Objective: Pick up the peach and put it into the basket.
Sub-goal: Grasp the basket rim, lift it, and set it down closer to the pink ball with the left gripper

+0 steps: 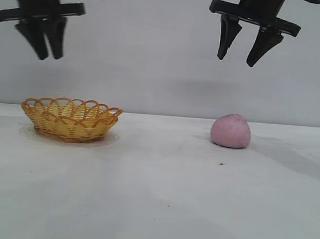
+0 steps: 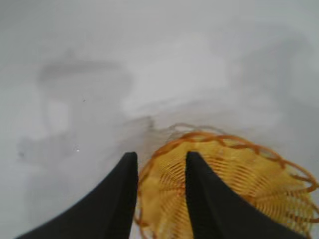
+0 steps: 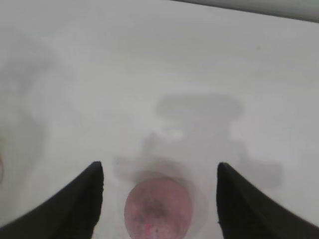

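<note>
Hanging high above the matte pale pink rounded peach [image 1: 231, 131] on the white table [image 1: 154, 196], the right gripper [image 1: 243, 53] spreads its fingers wide and empty, while the left gripper [image 1: 47, 47], narrowly parted, hovers empty over the yellow-orange wicker basket [image 1: 71, 119] at the left.

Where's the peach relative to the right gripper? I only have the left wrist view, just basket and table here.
Observer: The peach sits on the table, below the right gripper, which hangs well above it.
Operator: Jaws open?
Observer: Yes, spread wider than the peach in the right wrist view; nothing is held.
Operator: Basket empty? I only see part of it.
Observer: In the exterior view nothing shows above the rim of the basket; its floor is hidden there. The left gripper hangs above its left side.
</note>
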